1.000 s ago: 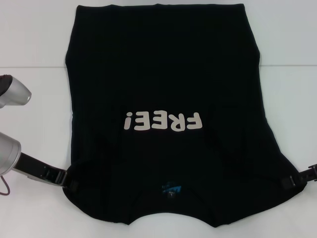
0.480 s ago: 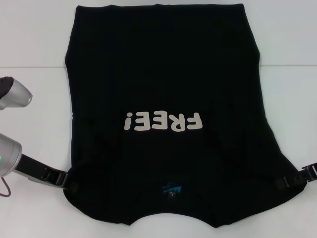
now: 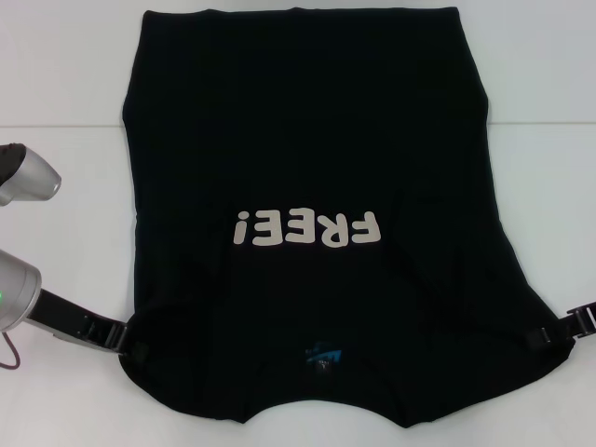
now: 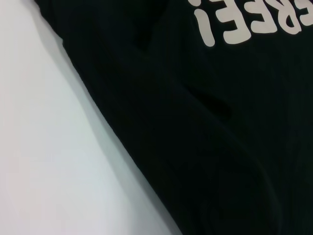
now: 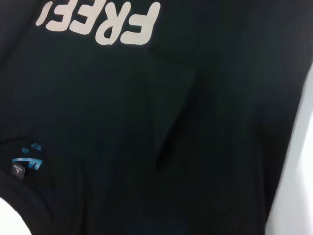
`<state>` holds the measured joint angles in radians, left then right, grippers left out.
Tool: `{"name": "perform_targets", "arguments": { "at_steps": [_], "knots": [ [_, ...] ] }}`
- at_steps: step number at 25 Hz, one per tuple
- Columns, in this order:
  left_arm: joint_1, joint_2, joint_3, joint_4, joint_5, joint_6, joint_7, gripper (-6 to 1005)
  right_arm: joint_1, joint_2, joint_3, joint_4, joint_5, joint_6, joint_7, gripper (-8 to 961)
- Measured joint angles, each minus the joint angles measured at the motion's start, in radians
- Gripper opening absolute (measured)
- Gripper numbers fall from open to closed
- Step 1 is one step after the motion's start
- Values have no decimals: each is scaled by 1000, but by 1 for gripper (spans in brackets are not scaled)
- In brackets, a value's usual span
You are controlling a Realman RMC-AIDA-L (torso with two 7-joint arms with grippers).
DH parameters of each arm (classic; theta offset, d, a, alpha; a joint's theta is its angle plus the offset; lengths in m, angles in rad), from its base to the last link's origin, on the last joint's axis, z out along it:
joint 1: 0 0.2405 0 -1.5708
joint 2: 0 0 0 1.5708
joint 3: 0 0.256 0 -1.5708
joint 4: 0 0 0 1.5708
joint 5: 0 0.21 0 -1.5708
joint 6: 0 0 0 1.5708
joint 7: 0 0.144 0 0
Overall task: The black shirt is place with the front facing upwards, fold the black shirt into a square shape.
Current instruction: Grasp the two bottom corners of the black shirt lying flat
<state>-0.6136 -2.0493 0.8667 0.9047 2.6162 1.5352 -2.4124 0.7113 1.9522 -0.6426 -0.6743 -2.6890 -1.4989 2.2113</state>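
The black shirt (image 3: 312, 223) is spread front up on the white table (image 3: 65, 84), collar at the frame's bottom. The left gripper (image 3: 130, 343) and right gripper (image 3: 549, 337) are set at its lower corners; whether the jaws are clamped cannot be told. A lengthwise fold is judged next, needing a synchronized lift. The neck label (image 5: 27, 159) is shown closest in the right wrist view.

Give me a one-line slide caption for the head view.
Black shirt lies front-up on the white table, left gripper and right gripper at its near shoulders.

black shirt (image 3: 307, 140) hem visible just inside the top edge
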Motion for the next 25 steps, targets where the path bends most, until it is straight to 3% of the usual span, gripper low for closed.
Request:
{"name": "perform_targets", "arguments": {
  "at_steps": [9,15,17,22,25],
  "knots": [
    [0,0,-2,-1,-8,5,5,24,2,4,-6,1,-4,0,12,393],
    [-2,0,-2,-1,-9,3,6,24,2,1,-13,1,-5,0,15,157],
    [-2,1,-2,-2,-15,5,6,25,3,-2,-13,1,-5,-2,16,20],
    [-4,5,-6,-22,-23,17,7,25,10,-14,-14,-6,-1,-32,6,23],
    [-9,18,-44,-36,-25,40,-2,25,13,-32,-12,-16,2,-80,-21,24]
  ]
}}
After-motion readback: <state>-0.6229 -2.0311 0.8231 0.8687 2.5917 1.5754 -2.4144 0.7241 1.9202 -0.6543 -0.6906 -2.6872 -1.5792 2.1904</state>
